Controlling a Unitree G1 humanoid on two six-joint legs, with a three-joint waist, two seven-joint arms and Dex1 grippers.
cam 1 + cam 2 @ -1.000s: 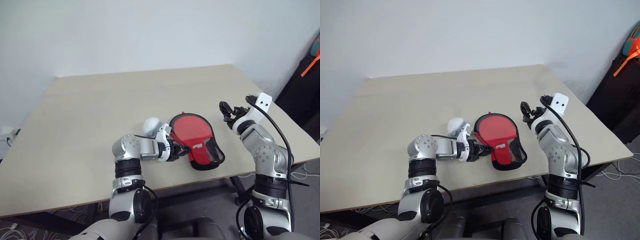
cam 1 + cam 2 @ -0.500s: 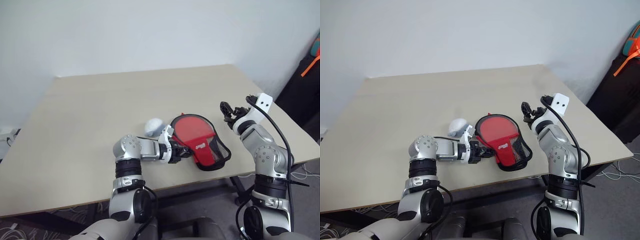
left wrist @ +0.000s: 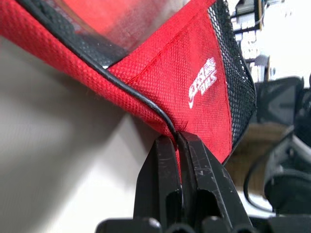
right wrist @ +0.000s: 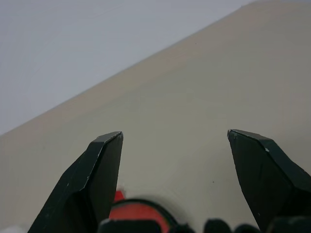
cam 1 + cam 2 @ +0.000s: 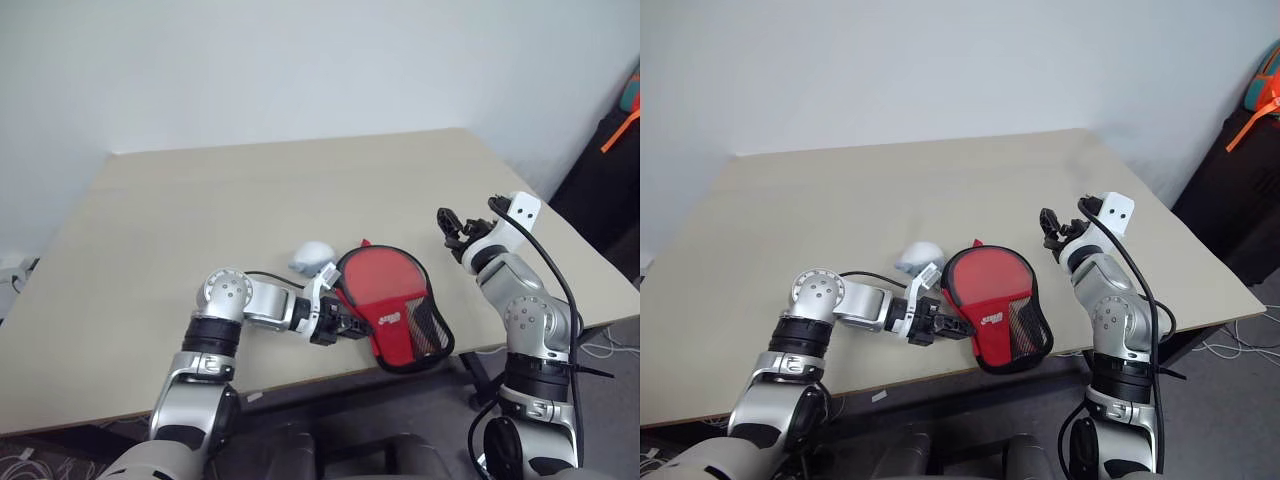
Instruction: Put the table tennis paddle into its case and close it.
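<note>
Case (image 5: 400,320) edge pinched in left gripper (image 3: 176,141)

Case (image 5: 398,318): red fabric, black edging, black mesh pocket, white logo; lump (image 5: 311,256): white; worktop (image 5: 180,220): plain beige; fingers (image 3: 167,179): black.

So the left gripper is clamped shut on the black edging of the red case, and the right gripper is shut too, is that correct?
Not quite: the right gripper is open, its fingers wide apart in the right wrist view. The left gripper is indeed shut on the case edging.
</note>
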